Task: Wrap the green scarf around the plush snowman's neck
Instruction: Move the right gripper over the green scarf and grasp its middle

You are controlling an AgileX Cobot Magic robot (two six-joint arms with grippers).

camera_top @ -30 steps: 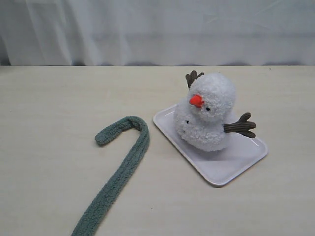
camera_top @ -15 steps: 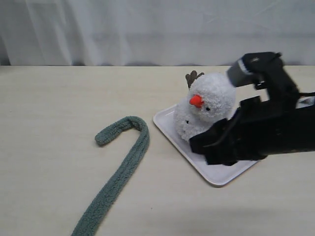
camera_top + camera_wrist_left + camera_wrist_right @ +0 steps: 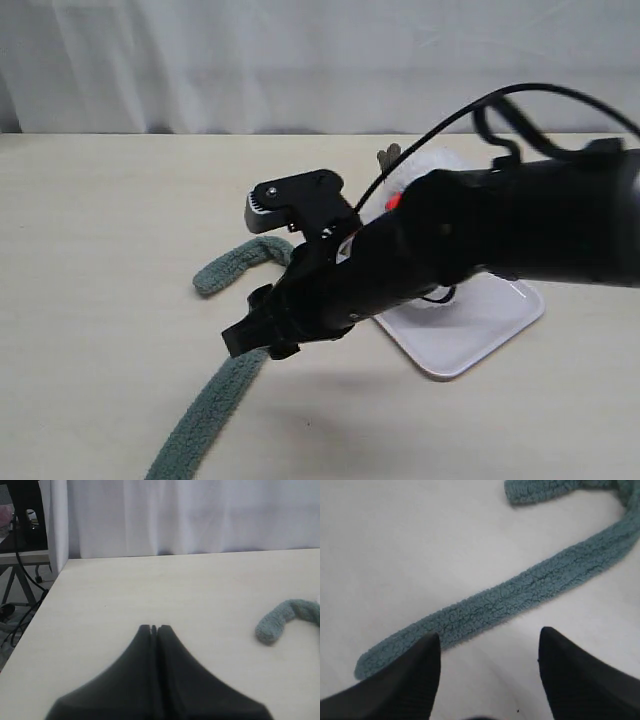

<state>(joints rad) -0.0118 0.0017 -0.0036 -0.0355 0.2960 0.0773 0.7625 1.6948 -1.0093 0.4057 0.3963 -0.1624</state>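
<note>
The right hand [image 3: 487, 645] hovers partly open over the long fuzzy sage-green scarf [image 3: 520, 590], flat on the pale table [image 3: 100, 260] near the white plush snowman [image 3: 430, 160]; closing too high could miss the thin fleece.

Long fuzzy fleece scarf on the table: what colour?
The long fuzzy fleece scarf is plain dull sage green; right wrist view shows it best.

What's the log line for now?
right tool: open, empty | left tool: shut, empty | green scarf: on table below right tool | plush snowman: mostly hidden
</note>
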